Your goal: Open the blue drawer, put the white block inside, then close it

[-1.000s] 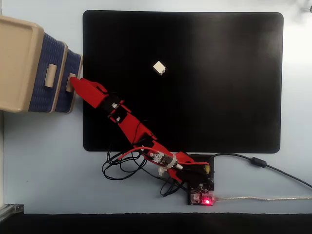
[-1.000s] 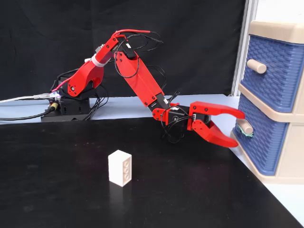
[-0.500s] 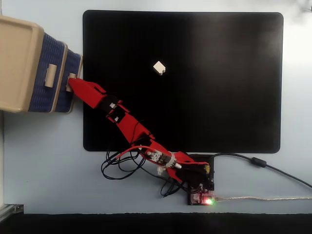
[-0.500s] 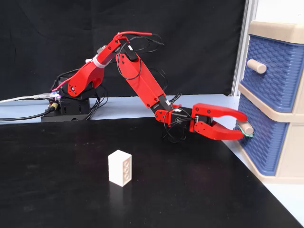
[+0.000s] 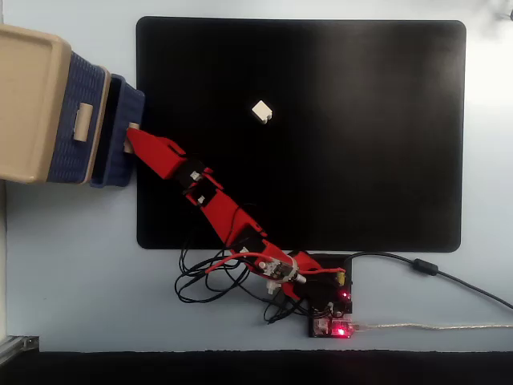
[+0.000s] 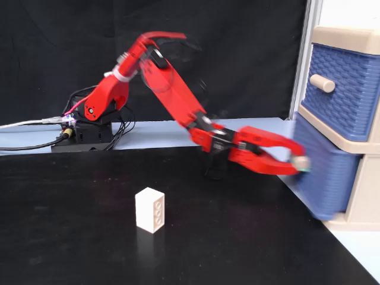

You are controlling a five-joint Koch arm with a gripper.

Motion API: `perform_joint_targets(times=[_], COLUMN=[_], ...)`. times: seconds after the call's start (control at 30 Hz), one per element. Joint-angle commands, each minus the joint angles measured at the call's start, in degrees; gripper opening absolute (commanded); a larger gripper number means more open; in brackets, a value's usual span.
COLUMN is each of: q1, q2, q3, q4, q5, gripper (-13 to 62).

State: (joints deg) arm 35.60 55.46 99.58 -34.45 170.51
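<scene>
The blue drawer [image 5: 133, 95] is the lower one of the beige cabinet [image 5: 28, 104], and it stands partly pulled out over the mat's edge. In a fixed view the drawer [image 6: 326, 178] is motion-blurred. My red gripper [image 6: 296, 161] is shut on its small beige handle [image 6: 301, 161], one jaw above and one below. From above, the gripper [image 5: 131, 138] touches the handle [image 5: 133, 127] at the drawer front. The white block [image 5: 261, 111] stands alone on the black mat [image 5: 361, 120], well away from the gripper. It also shows near the front of the mat as the white block [image 6: 150, 209].
The upper blue drawer [image 6: 341, 89] is closed, with its own beige handle [image 6: 320, 83]. The arm's base [image 5: 325, 303] and loose cables [image 5: 200, 277] lie past the mat's edge on the pale table. A cable [image 5: 433, 269] runs off to the right.
The gripper closed on the lower drawer's handle, then drew back toward the arm's base. The drawer slid partway out of the cabinet. The white block stayed put.
</scene>
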Motion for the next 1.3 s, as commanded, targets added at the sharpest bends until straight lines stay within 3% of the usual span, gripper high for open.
perform_joint_targets(times=[0.0,0.23,0.43,0.47,0.53,0.57,0.7,0.8,0.9,1.1,1.2,1.27], q1=[1.1,3.1,4.7,4.7,5.0,5.5,11.1,15.8,18.4,22.9,29.3,31.6], q2=[9.0,22.1,25.2,25.3,26.2,27.5,42.2,52.1,59.2,56.4,49.7,46.1], q3=[7.9,31.6,36.9,36.7,36.4,36.5,38.6,39.6,32.1,0.2,-8.5,-9.6], q4=[-0.7,-10.1,-11.6,-11.7,-11.8,-11.8,-9.2,3.3,25.8,78.9,83.1,82.7], q5=[1.1,1.3,3.5,3.4,3.1,2.8,2.2,0.6,-10.8,-60.6,-80.9,-85.0], gripper=[-8.2,-8.2,-6.5,0.1,24.6,31.2,33.3,33.2,33.2,33.3,33.4,33.0])
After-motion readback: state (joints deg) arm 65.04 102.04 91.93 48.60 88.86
